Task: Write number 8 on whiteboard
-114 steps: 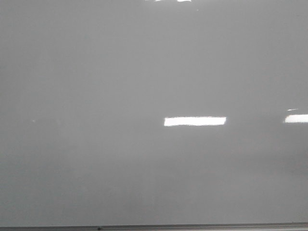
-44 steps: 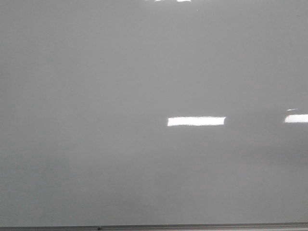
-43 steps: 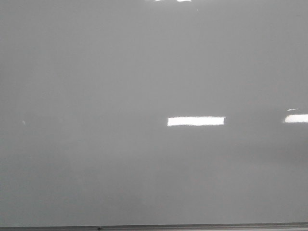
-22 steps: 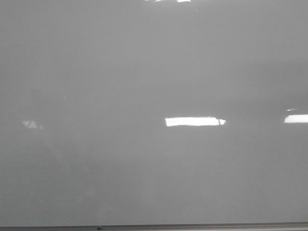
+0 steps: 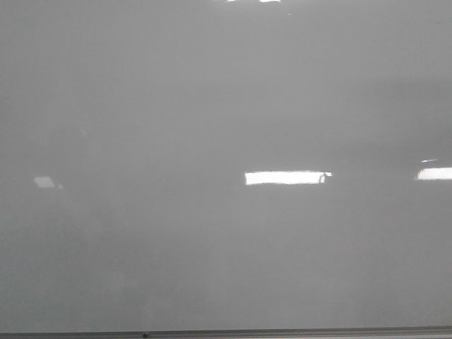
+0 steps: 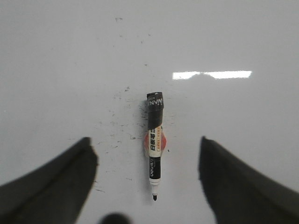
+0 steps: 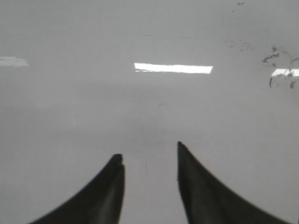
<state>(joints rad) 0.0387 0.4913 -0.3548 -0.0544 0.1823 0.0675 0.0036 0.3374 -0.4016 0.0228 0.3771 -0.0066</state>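
No number 8 is on the whiteboard [image 5: 212,106] yet; from the front its glossy grey face is blank, with only bright glare bars and the thin dark frame along its lower edge. The board fills every view, so it seems to serve as the working surface itself.

The thing that matters right now is the marker [image 6: 154,149], held upright against the board by a round red piece behind it, in front of the left gripper. It is uncapped, the dark nib bare at one end, and its black cap sits at the other end, at a slight angle (whether it is pushed onto the tail or merely lying against it, I cannot tell). Around it the board is peppered with small dark specks and smears, which I take for old ink residue.

The left gripper [image 6: 147,179] hovers in front of the marker with its jaws spread wide, one finger on either side of the barrel and neither touching it. That straddling pose reads to me as a lineup for a pinch across the barrel, the step before any writing.

The right gripper [image 7: 149,179] holds nothing; its jaws stand apart with a modest gap, in front of bare board. Some faint scribbled marks [image 7: 280,65] show off to one side of it, too broken to read as a figure.
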